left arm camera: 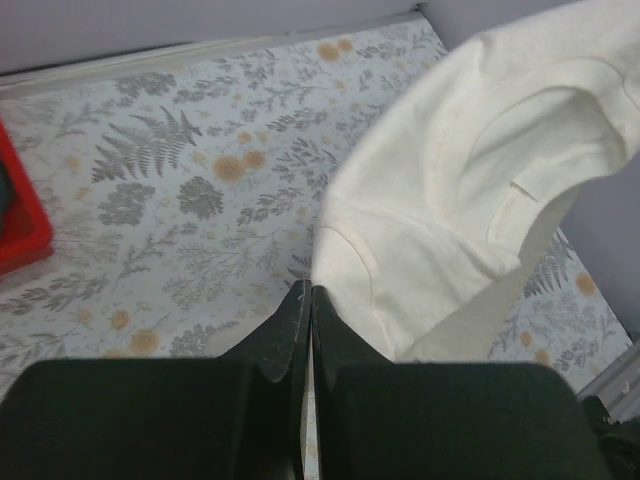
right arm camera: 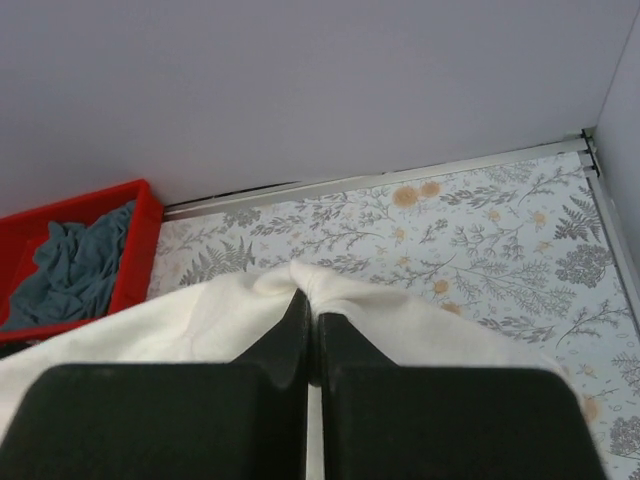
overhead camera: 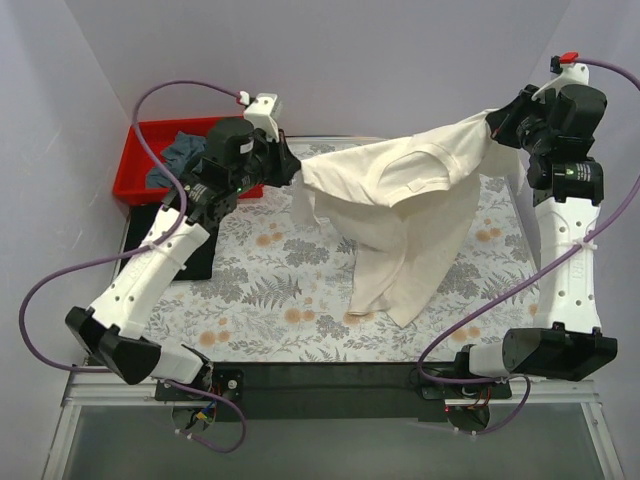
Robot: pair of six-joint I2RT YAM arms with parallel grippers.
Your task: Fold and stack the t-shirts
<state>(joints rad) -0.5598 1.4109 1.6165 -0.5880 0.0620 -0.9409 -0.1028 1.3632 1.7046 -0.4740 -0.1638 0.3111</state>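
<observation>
As tools (overhead camera: 297, 174) (overhead camera: 490, 123) pinch t-shirt (overhead camera: 400, 195) edges, hem hanging

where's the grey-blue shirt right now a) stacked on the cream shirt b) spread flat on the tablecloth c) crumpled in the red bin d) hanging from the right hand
c, the grey-blue shirt lies crumpled inside the red bin at the far left, while the left hand and right hand hold only the cream shirt up between them.
</observation>
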